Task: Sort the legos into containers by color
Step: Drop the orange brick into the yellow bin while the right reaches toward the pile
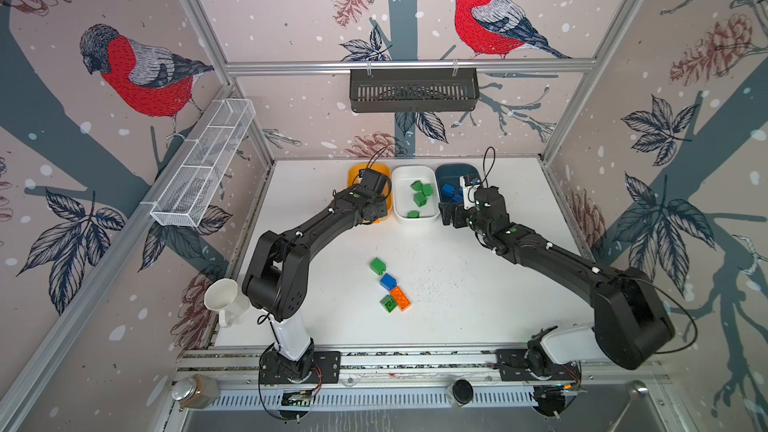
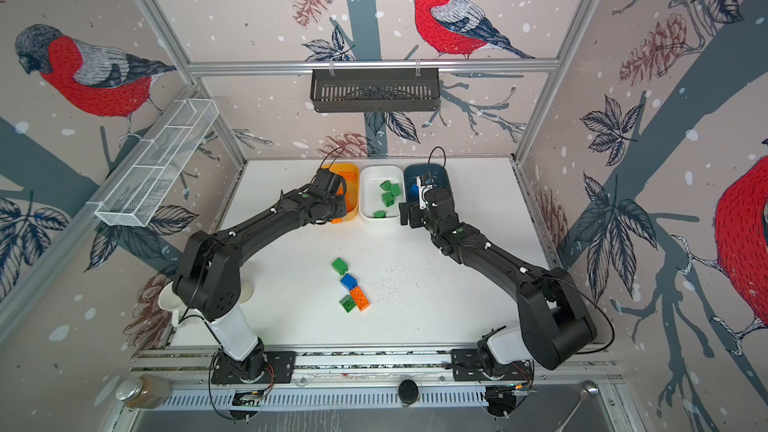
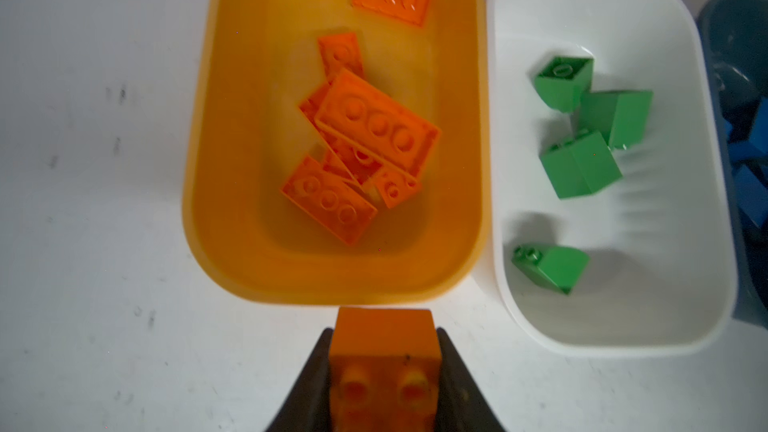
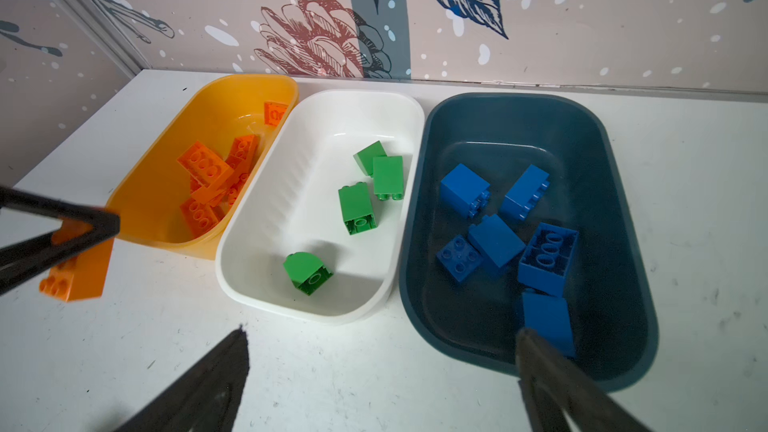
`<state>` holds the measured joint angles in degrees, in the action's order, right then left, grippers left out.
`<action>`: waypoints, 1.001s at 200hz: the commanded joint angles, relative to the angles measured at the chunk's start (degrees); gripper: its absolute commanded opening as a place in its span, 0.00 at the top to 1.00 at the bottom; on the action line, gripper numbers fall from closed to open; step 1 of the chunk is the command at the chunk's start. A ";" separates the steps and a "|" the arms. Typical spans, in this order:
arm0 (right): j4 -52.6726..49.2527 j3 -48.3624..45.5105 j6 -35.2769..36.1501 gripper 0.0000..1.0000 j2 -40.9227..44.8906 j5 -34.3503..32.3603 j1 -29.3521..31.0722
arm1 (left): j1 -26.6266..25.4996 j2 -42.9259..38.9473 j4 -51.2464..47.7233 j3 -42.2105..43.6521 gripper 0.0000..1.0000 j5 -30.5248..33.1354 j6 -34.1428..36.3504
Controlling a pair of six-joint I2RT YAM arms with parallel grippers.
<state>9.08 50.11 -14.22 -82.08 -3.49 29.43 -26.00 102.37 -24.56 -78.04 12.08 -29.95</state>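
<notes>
**Step in hand: delivery of an orange brick.**

The left end effector (image 3: 384, 332) is closed on a long orange studded plastic brick (image 3: 384, 351), pinched across its narrow width between the two fingers. The brick is held just short of the near rim of the yellow-orange rounded plastic tub (image 3: 232, 160). It is not yet over the tub opening. Several orange bricks already lie in that tub.

The right end effector (image 4: 382, 330) stands wide open and holds nothing. It hangs at the near ends of the white rounded plastic tub (image 4: 291, 184) and the dark teal-blue rounded plastic tub (image 4: 615, 209). One finger is over the teal tub's near end.

**Sorting state.** You will find four green bricks in the white tub and about six blue bricks in the teal tub. Four loose bricks lie close together mid-way across the white bench (image 1: 478, 305):
- a small green brick (image 1: 377, 265);
- a blue brick (image 1: 387, 281);
- an orange brick (image 1: 400, 297);
- a second green brick (image 1: 388, 303).

**Next move.** Judged from this position:
1. Carry the held brick forward past the rim until it is fully over the tub.
2. Open the fingers only then; a release here would likely drop the brick on the bench or on the rim.
3. Keep it high enough to pass the rim.

The task appears largely complete.
</notes>
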 commanded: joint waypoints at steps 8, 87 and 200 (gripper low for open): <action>-0.79 1.76 2.14 0.00 -0.96 -2.78 0.94 | 2.59 4.05 1.67 -3.57 0.80 1.32 2.40; -2.23 2.10 3.03 0.00 -1.10 -4.97 1.60 | 6.92 15.50 2.66 -12.28 0.80 1.85 3.41; -3.80 3.37 7.32 0.00 -2.88 -4.70 5.13 | 7.27 30.46 1.18 -37.10 0.72 -9.25 6.06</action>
<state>5.78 52.53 -9.23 -84.44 -7.75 33.52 -19.11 131.46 -22.15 -111.66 5.37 -25.39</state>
